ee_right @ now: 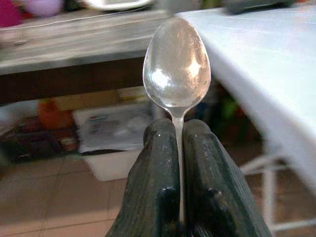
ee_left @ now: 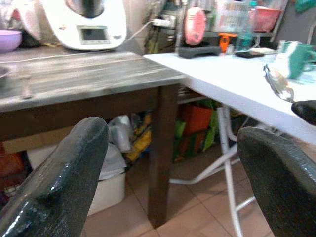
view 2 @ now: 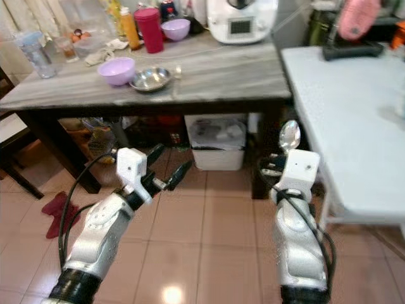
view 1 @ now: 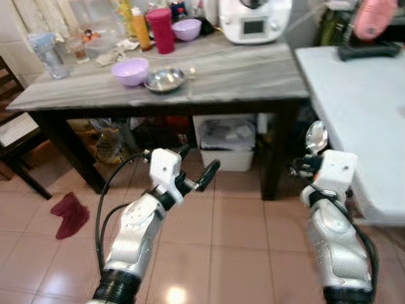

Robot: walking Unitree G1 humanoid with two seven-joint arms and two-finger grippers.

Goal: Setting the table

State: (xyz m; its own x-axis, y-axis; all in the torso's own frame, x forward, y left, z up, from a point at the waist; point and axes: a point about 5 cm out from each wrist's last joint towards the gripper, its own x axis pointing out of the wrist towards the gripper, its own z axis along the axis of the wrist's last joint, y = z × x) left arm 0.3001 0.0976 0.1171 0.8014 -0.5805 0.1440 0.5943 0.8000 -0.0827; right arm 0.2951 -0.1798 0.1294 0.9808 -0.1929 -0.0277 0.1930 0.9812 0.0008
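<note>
Nearest, two silver arms over pink floor tiles: left gripper [view 1: 201, 166] spread wide on nothing, right gripper [ee_right: 178, 143] pinched tight on the handle of a shiny metal spoon [ee_right: 177, 66], bowl upright, just beside the white folding table [view 1: 361, 101]. Farther off, on the grey marble-topped table with dark legs [view 1: 253, 73]: two lilac plastic bowls, one in front [view 1: 130, 71] and one at the back [view 1: 186, 28], contents not visible; one shallow steel dish [view 1: 164, 80] touching the front bowl; one tall red tumbler [view 1: 161, 30]; one orange bottle [view 1: 140, 28]; one white kitchen machine with a small screen [view 1: 254, 19]. Beneath, one white open bin [view 1: 226, 139]. From the left wrist view, a green mug [ee_left: 298, 58] on the white table. On the floor, one crumpled dark red cloth [view 1: 69, 214].
</note>
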